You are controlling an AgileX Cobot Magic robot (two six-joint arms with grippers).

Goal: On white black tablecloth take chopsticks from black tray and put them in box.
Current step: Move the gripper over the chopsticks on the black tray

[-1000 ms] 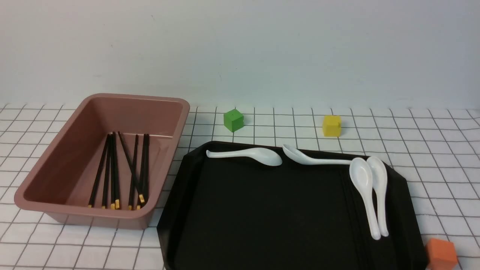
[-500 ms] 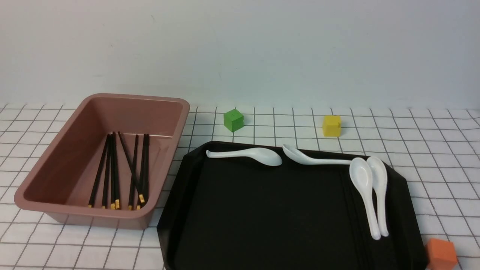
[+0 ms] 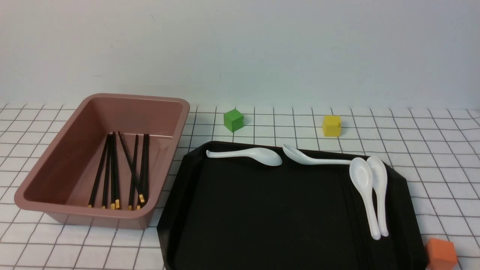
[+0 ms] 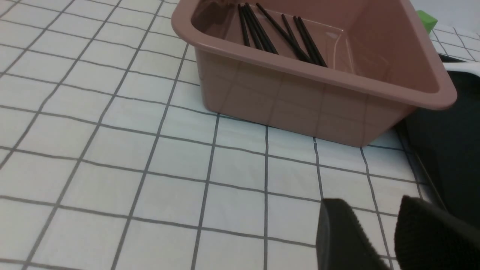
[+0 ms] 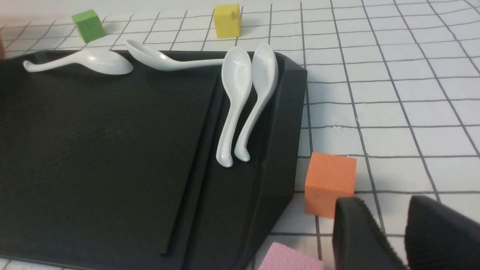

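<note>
Several black chopsticks (image 3: 115,168) with gold tips lie inside the dusty-pink box (image 3: 75,161) at the left on the gridded tablecloth (image 3: 431,150). They also show in the left wrist view (image 4: 258,30), in the box (image 4: 300,101). The black tray (image 3: 262,217) beside the box holds no chopsticks that I can see. No gripper shows in the front view. My left gripper (image 4: 371,204) hangs low over the cloth near the box's front corner, jaws apart and empty. My right gripper (image 5: 382,202) is over the cloth by the tray's (image 5: 93,131) right edge, jaws apart and empty.
Several white spoons (image 3: 365,187) lie along the tray's far and right sides. A green cube (image 3: 233,120) and a yellow cube (image 3: 332,125) stand behind the tray. An orange cube (image 5: 330,182) and a pink block (image 5: 288,259) sit close to my right gripper.
</note>
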